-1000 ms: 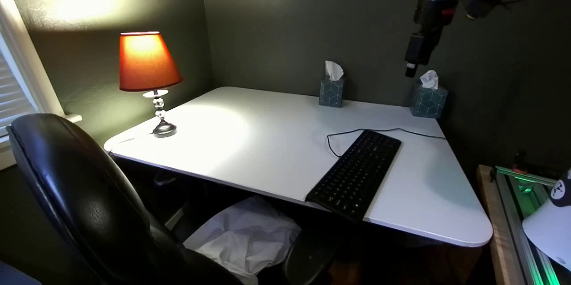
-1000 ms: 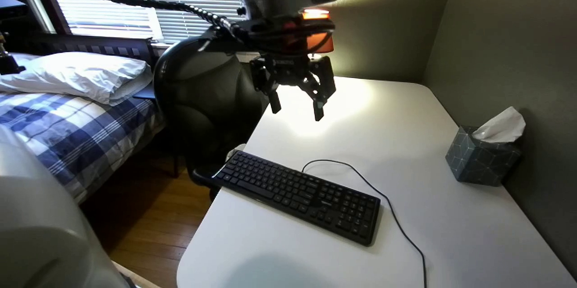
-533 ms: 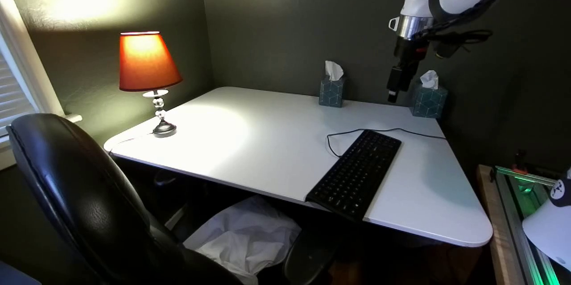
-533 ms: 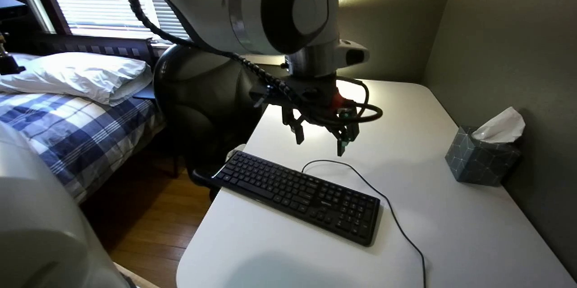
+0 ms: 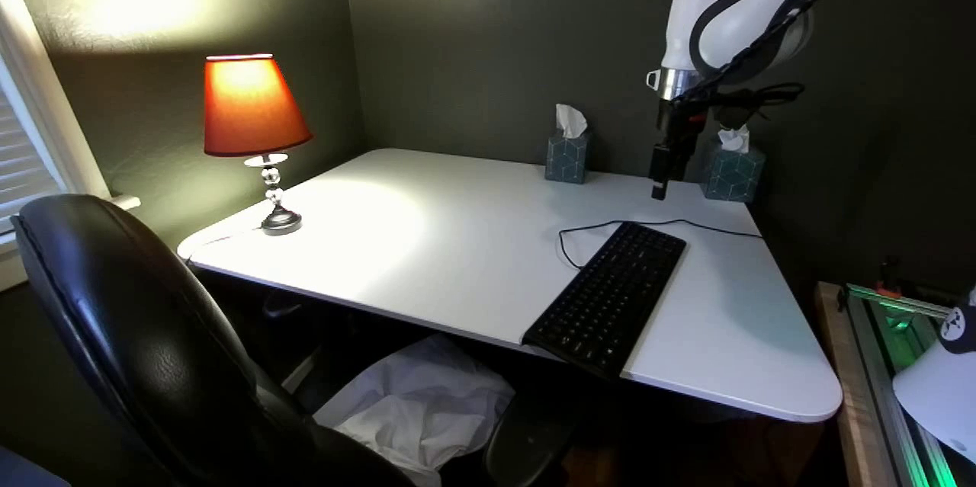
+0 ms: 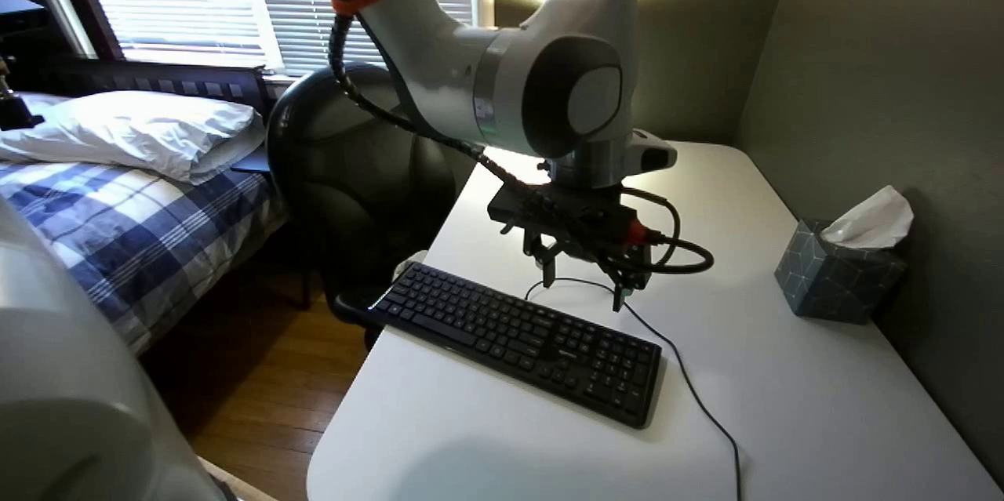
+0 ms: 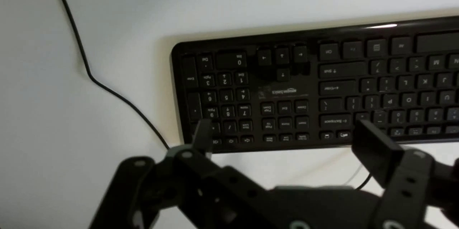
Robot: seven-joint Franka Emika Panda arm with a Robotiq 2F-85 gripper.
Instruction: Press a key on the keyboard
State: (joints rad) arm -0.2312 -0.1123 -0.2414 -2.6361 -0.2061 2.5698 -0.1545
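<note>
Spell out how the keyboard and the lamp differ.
The keyboard is long and flat; the lamp is tall and upright. The keyboard is black, while the lamp has a glowing orange-red shade. One end of the keyboard juts past the edge of the white desk; the lamp stands inside the edge. Both rest on this desk.

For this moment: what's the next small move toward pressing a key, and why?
Probably shut the gripper. In the wrist view its fingers stand wide apart, one overlapping the number pad, the other beside the Backspace key, so lowering it open might press in two places. In both exterior views the fingertips show clear of the keyboard, so there seems room to close.
</note>
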